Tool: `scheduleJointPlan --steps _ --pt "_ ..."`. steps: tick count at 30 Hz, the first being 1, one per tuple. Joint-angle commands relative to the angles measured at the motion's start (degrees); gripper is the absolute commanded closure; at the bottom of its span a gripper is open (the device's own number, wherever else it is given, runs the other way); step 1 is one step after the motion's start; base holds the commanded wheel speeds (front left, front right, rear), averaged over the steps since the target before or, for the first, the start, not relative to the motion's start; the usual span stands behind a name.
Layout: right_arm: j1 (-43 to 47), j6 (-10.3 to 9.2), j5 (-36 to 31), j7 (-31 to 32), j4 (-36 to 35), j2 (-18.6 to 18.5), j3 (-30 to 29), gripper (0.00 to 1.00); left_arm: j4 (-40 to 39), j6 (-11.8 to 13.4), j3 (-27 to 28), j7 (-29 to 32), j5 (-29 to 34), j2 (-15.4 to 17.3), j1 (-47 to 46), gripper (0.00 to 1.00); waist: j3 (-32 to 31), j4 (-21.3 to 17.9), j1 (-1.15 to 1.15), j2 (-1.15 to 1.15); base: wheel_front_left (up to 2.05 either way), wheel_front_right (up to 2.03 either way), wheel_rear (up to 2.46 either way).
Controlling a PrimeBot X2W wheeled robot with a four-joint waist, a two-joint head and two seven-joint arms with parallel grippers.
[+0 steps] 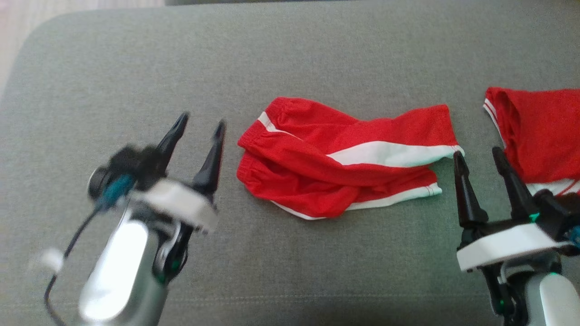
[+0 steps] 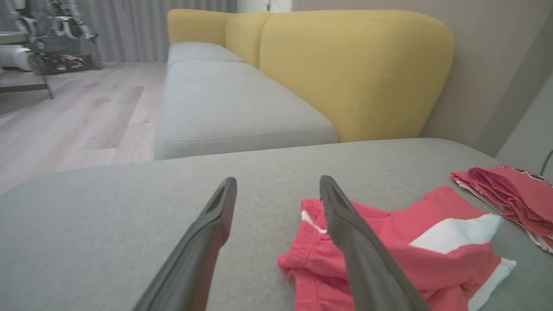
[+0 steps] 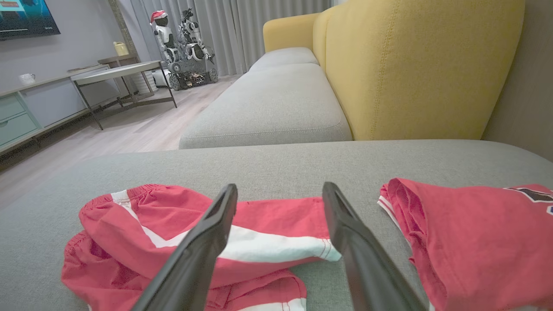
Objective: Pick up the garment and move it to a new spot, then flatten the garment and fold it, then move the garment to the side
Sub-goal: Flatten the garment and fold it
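A pair of red shorts with white stripes lies crumpled and loosely folded on the grey cushion. The same red shorts appear in both wrist views. My left gripper hovers open just left of the waistband end, fingers apart and holding nothing. My right gripper stands open at the leg-hem end, between the shorts and a second red garment. That second red garment lies folded at the far right.
A yellow sofa back and grey seat cushions lie beyond the cushion. Wooden floor, a table and parked robots stand to the left. Bare grey fabric spreads left of and behind the shorts.
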Motion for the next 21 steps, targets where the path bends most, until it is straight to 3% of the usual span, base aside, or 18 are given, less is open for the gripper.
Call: scheduleJointPlan --steps 1,10,15,20,21 --pt "-3.10 -0.04 0.35 -0.09 -2.38 -0.16 1.54 0.00 0.42 -1.02 0.97 1.18 -0.54 -0.13 -5.76 0.00 1.31 -0.89 0.00 0.00 0.00 0.00 0.00" --pt "-5.12 -0.04 0.39 -0.67 -1.85 0.09 2.12 0.00 20.01 -5.42 -3.74 8.97 -5.21 -3.27 -20.68 0.00 5.54 -4.30 0.00 0.00 0.00 0.00 0.00" --pt "-5.35 -0.04 0.47 -1.06 -1.20 0.26 1.73 0.00 29.18 -6.09 -5.57 12.03 -8.32 -3.02 -25.53 0.00 6.80 -5.20 0.00 0.00 0.00 0.00 0.00" --pt "-5.34 -0.04 0.46 -1.22 -0.96 0.37 1.18 0.00 32.71 -6.24 -8.27 11.79 -11.24 -2.99 -28.05 0.00 7.13 -5.20 0.00 0.00 0.00 0.00 0.00" --pt "-5.29 -0.04 0.42 -1.09 -0.92 0.40 0.97 0.00 32.83 -6.24 -9.11 11.64 -11.93 -2.90 -28.22 0.39 7.13 -5.12 0.00 0.00 0.00 0.00 0.00"
